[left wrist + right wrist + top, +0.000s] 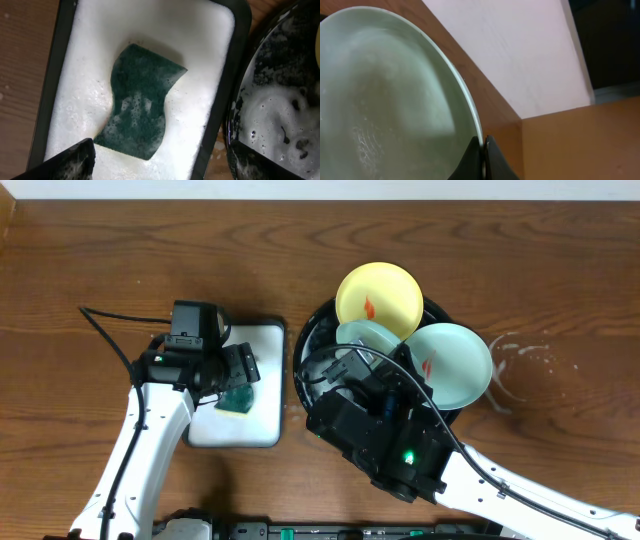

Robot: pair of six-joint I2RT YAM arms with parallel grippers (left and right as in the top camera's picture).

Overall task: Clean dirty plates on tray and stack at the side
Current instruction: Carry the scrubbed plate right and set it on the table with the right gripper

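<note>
Two plates rest on the black round tray. The pale yellow plate with a red smear leans on the far rim. A mint plate with a red smear sits at the right. A second mint plate is tilted up, and my right gripper is shut on its rim. In the right wrist view the fingers pinch that plate's edge. My left gripper is open and empty above a green sponge; its fingertips straddle the sponge's near end.
The sponge lies in a white foamy rectangular tray left of the black tray, whose sudsy inside shows in the left wrist view. Wet suds marks lie on the wood tabletop to the right.
</note>
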